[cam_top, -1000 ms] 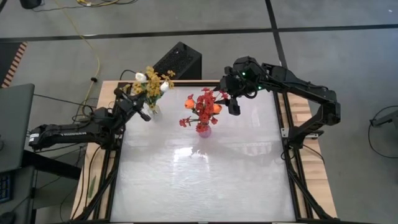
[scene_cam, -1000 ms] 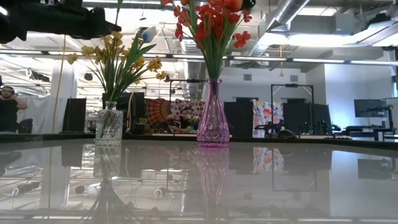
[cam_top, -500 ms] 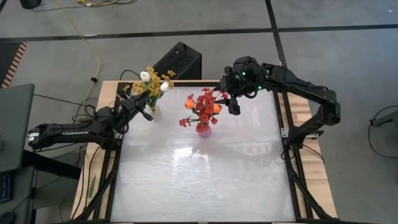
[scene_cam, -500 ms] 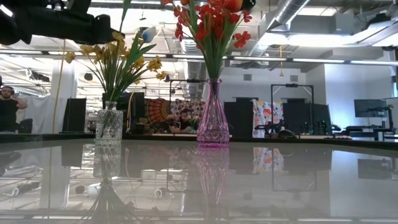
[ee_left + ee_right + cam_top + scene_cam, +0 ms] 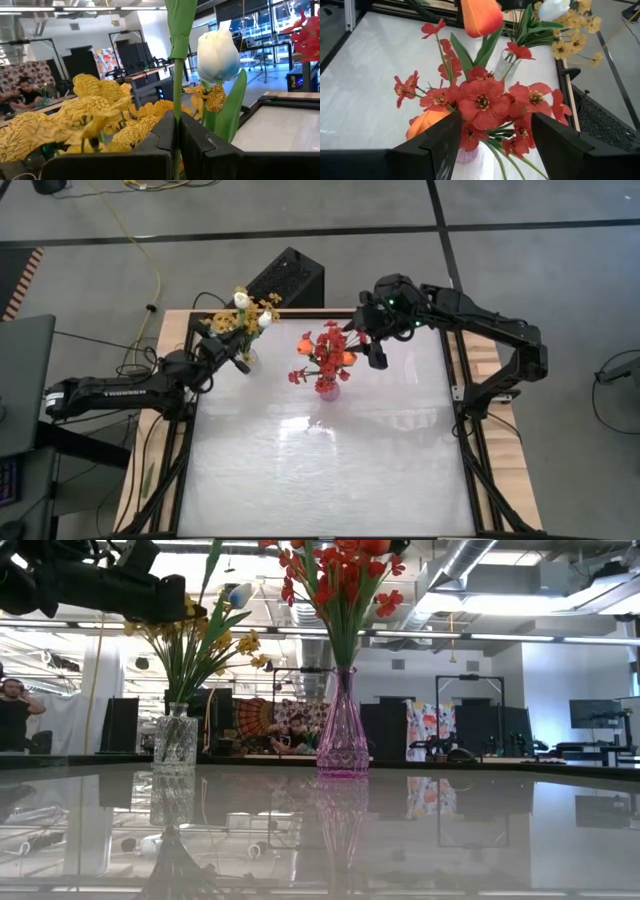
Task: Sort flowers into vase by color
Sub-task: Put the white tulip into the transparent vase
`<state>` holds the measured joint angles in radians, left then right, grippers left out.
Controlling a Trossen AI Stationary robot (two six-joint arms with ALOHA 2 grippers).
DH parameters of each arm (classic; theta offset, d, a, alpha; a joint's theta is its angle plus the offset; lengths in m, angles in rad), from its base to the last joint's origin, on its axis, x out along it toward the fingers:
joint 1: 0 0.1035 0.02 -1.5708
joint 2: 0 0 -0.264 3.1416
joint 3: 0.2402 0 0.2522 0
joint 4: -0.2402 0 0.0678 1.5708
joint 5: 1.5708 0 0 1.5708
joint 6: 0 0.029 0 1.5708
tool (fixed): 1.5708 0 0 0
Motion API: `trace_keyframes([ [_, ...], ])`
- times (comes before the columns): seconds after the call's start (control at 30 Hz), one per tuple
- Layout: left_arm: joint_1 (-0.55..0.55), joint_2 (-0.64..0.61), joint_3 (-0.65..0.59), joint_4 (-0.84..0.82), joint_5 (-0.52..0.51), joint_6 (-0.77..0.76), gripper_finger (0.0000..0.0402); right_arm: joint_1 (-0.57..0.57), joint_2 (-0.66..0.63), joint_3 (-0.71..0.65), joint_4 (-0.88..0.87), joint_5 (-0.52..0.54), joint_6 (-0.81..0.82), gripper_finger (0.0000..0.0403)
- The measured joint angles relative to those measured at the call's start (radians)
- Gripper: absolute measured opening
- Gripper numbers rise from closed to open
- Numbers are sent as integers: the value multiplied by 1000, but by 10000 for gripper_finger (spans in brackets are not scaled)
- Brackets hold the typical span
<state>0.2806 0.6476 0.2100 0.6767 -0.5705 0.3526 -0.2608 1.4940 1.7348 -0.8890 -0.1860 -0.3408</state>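
text: white lettering on left arm [image 5: 112, 391] | legibility: too small to read | other text, labels, numbers: none readable in any view

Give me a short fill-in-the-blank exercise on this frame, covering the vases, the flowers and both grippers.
1. The red flowers stand in the ____ vase.
2. The left gripper is shut on a green ____ beside the white tulip.
3. The yellow flowers stand in the ____ glass vase.
4. The right gripper hovers over the red flowers with its jaws ____.

Missing words: pink; stem; clear; open
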Motion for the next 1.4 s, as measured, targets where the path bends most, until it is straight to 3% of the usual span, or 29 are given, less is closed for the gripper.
trace_keyframes([
  [0.17, 0, -2, -32, 0, -13, -48, 0, 0, 0, 0, -13, 0, 1, 265],
  [0.3, 0, -3, -98, 87, -15, -116, 0, 0, 0, 0, -30, 0, 2, 265],
  [0.47, 0, -2, -130, 178, -47, -93, 0, -1, 0, 0, -31, 0, -3, 265],
  [1.4, 0, 0, -131, -14, -118, -229, 0, -3, 0, 0, -6, 0, -35, 265],
])
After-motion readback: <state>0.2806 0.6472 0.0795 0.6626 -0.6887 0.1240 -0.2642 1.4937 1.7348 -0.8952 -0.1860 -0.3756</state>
